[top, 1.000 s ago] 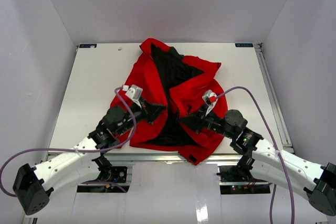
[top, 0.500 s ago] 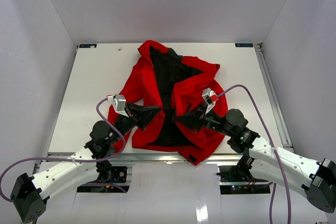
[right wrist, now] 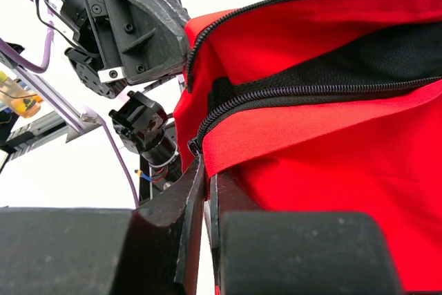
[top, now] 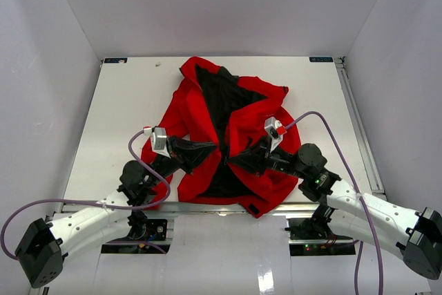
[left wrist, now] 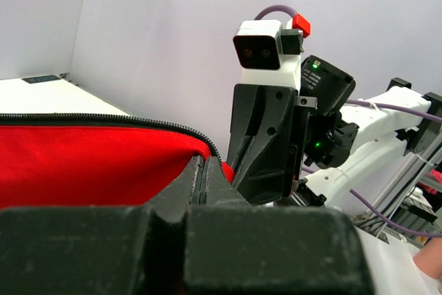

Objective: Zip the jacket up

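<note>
The red jacket lies on the white table, its front open and black lining showing down the middle. My left gripper is shut on the jacket's left front edge near the hem. In the left wrist view the fingers pinch red fabric just below the dark zipper teeth. My right gripper is shut on the right front edge. In the right wrist view it clamps the fabric at the low end of the zipper. The two grippers nearly touch.
White walls enclose the table on three sides. A metal rail runs along the right edge. The jacket's hem hangs slightly over the table's front edge. Purple cables loop from both wrists.
</note>
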